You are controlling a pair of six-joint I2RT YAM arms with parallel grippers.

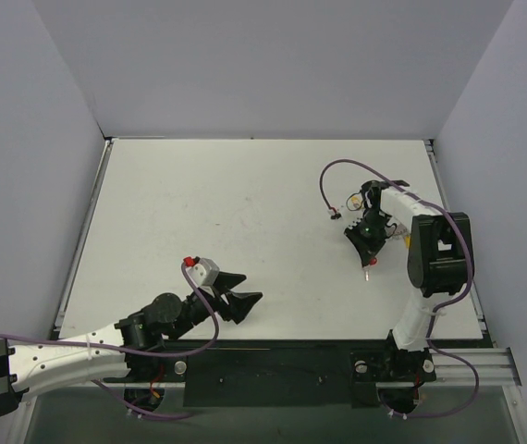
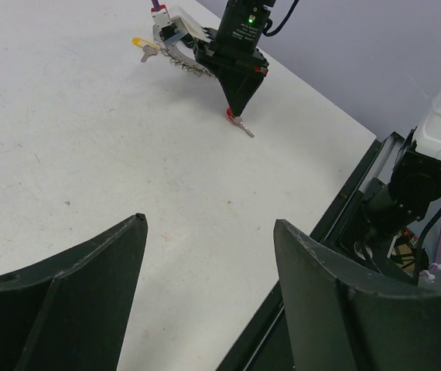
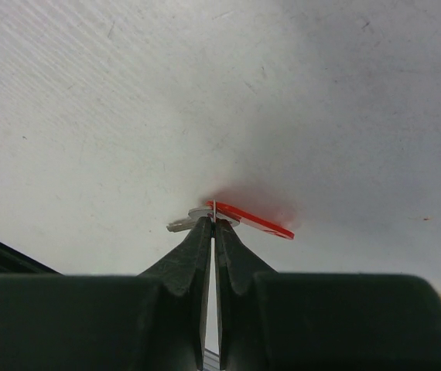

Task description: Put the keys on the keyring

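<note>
My right gripper (image 3: 213, 222) points down at the table and is shut on the red key (image 3: 255, 220), pinching a thin metal edge at its head. The key's red head and silver blade rest at the table surface. In the left wrist view the right gripper (image 2: 238, 108) stands tip-down on the red key (image 2: 236, 118). The beaded keyring (image 2: 183, 63) lies behind it, with a yellow key (image 2: 141, 43) at its far side. In the top view the red key (image 1: 366, 274) is just below the right gripper (image 1: 366, 262). My left gripper (image 1: 245, 301) is open and empty near the table's front edge.
The white table (image 1: 245, 213) ends at a black metal rail (image 1: 273, 365) along the near edge. A purple cable (image 1: 333, 176) loops from the right arm over the table. The right arm's base (image 2: 414, 193) stands at the table edge.
</note>
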